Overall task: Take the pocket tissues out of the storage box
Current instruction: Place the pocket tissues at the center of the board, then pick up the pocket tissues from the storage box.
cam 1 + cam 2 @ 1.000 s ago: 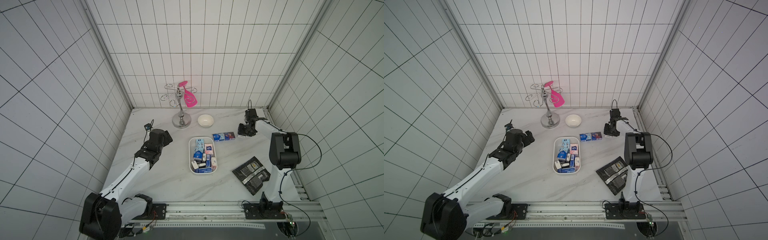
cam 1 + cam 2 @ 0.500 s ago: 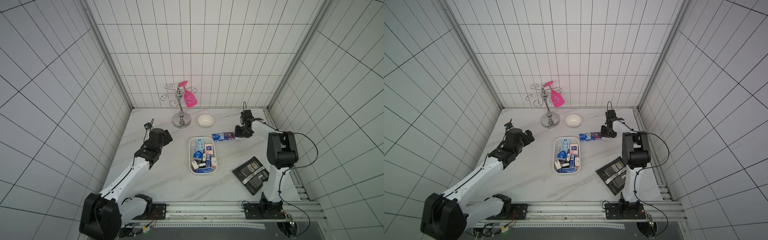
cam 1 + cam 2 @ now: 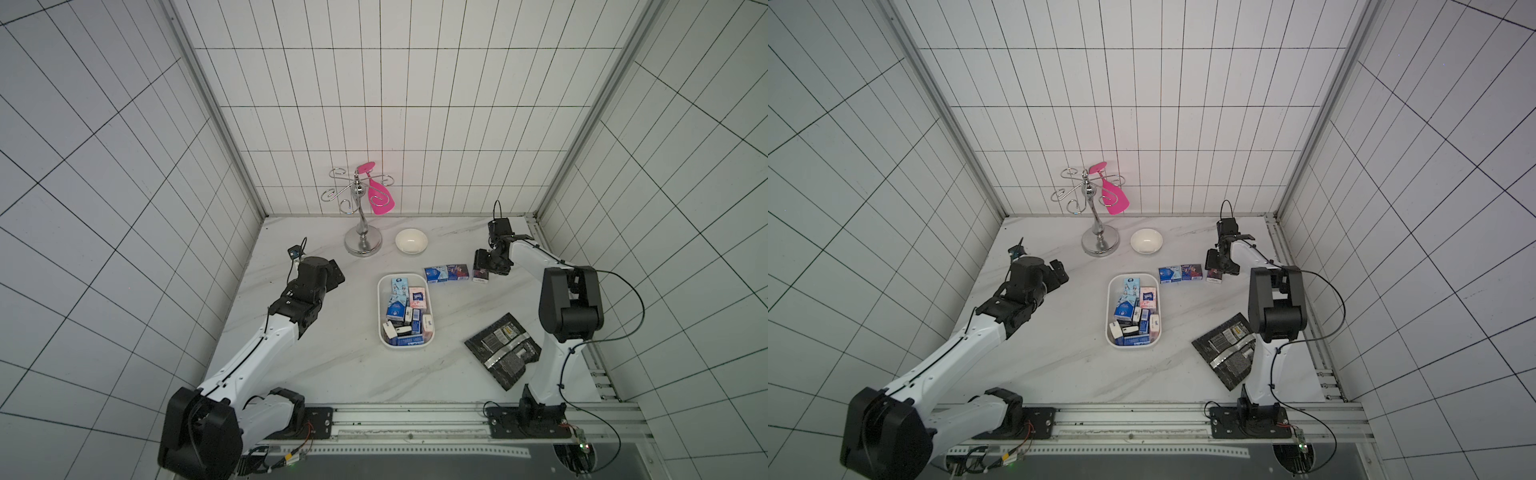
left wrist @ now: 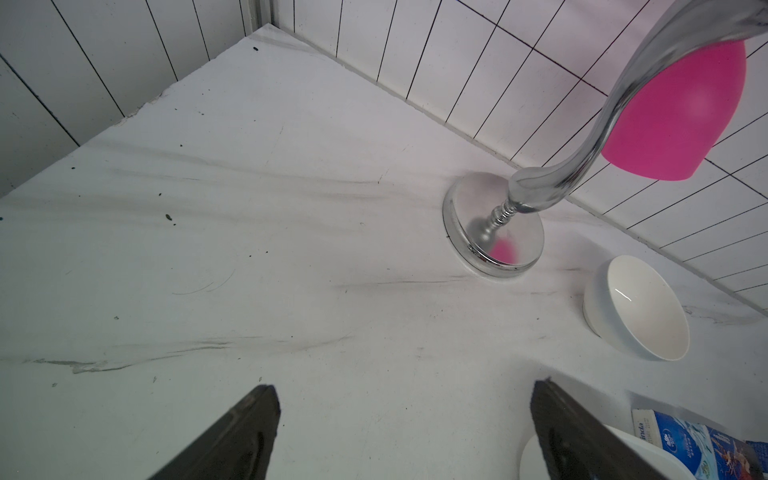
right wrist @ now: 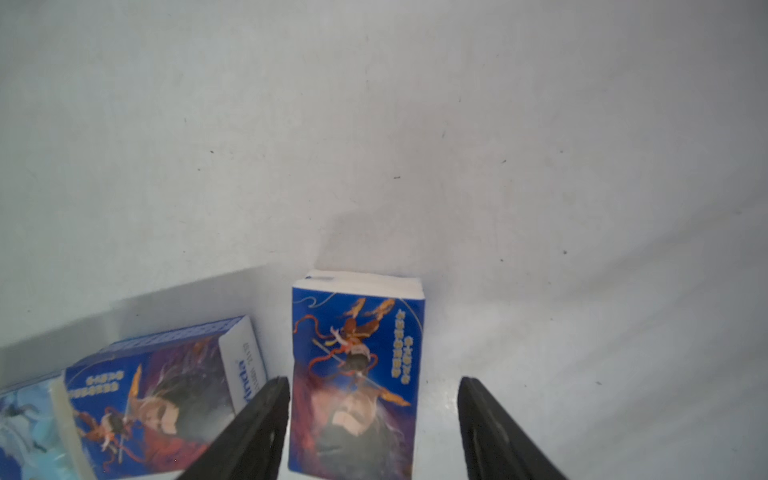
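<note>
The white storage box [image 3: 379, 308] [image 3: 1109, 309] sits mid-table, holding several pocket tissues [image 3: 405, 309] [image 3: 1136, 311]. Behind its right end, a short row of packets [image 3: 446, 273] [image 3: 1180, 273] lies on the marble. At the row's right end a dark blue packet [image 5: 357, 332] [image 3: 480, 276] lies flat between the fingers of my right gripper [image 5: 372, 384] [image 3: 487, 266] [image 3: 1217, 266]. That gripper is open, with a gap on one side of the packet. Left of the box, my left gripper [image 4: 403, 386] [image 3: 334, 274] [image 3: 1059, 274] hangs open and empty above bare marble.
A chrome hook stand [image 3: 362, 243] [image 4: 494, 232] carrying a pink spatula [image 3: 380, 199] stands at the back. A small white bowl [image 3: 411, 241] [image 4: 640, 311] sits beside it. Black-and-silver foil pouches [image 3: 503, 351] lie by the right arm's base.
My right gripper has moved a little left towards the row of packets and its jaws have widened, letting go of the dark blue packet. The left arm has not moved.
</note>
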{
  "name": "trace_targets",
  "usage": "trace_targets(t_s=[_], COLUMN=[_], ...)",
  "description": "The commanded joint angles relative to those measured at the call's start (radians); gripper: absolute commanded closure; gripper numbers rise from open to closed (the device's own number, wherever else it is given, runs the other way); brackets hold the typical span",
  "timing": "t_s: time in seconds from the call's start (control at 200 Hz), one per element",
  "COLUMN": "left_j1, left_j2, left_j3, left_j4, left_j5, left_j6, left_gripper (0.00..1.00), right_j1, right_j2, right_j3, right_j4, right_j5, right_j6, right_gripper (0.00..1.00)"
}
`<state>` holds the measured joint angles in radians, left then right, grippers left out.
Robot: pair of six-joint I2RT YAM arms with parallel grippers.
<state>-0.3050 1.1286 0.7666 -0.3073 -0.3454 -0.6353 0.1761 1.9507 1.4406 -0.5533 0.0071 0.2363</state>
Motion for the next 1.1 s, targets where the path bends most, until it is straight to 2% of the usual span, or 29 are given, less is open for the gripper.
trace_targets(t_s=[0.0, 0.19, 0.4, 0.54, 0.66, 0.825, 0.915, 1.095], left_j1=[-0.002, -0.005, -0.035, -0.036, -0.036, -0.034, -0.034, -0.034], left_j2=[-0.007, 0.01, 0.042, 0.046, 0.049, 0.057, 0.055, 0.042], left_j3=[0.008, 0.018, 0.038, 0.034, 0.031, 0.028, 0.024, 0.022], left_j4=[0.003, 0.011, 0.01, 0.008, 0.008, 0.007, 0.005, -0.001], left_j5=[0.005, 0.02, -0.003, -0.02, -0.029, -0.061, -0.06, -0.048], left_j6=[0.006, 0.005, 0.004, 0.008, 0.003, -0.006, -0.009, -0.01], left_gripper=[0.02, 0.02, 0.02, 0.02, 0.02, 0.02, 0.01, 0.02], right_j1=[-0.005, 0.087, 0.36, 0.526, 0.652, 0.772, 0.818, 0.861], right_j2=[-0.079, -0.218, -0.395, -0.459, -0.455, -0.377, -0.326, -0.273], right_j3=[-0.055, -0.153, -0.203, -0.247, -0.254, -0.243, -0.231, -0.223], right_j4=[-0.014, 0.021, -0.007, 0.009, 0.007, 0.05, 0.064, 0.123], right_j5=[0.016, 0.012, 0.037, 0.022, 0.047, 0.054, 0.123, 0.166], right_j6=[0.006, -0.007, -0.025, -0.007, -0.001, 0.094, 0.151, 0.223], right_gripper=[0.35, 0.35, 0.35, 0.35, 0.33, 0.27, 0.26, 0.26])
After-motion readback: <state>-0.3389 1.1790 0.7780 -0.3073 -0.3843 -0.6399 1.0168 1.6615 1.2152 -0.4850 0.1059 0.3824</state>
